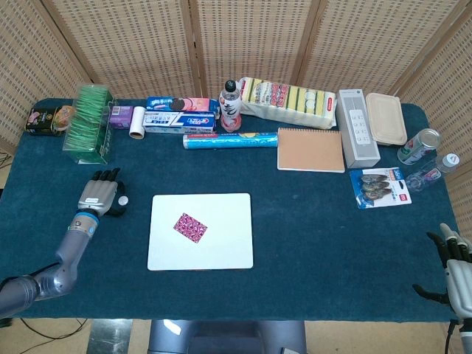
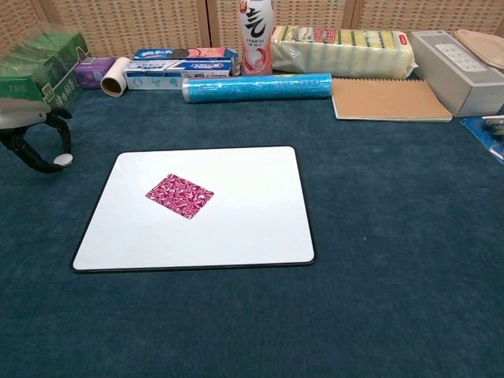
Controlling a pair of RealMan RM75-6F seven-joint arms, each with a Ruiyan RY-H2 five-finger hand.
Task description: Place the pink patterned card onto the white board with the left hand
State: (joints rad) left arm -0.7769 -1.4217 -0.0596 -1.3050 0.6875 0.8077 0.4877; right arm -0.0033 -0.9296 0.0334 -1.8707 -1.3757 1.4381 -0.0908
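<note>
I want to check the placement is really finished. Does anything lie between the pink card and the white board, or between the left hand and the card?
Only a small white disc does, between the left hand and the card. The pink patterned card lies flat on the white board. The left hand sits off the board's left edge, with the disc, bare cloth and board between it and the card.
</note>
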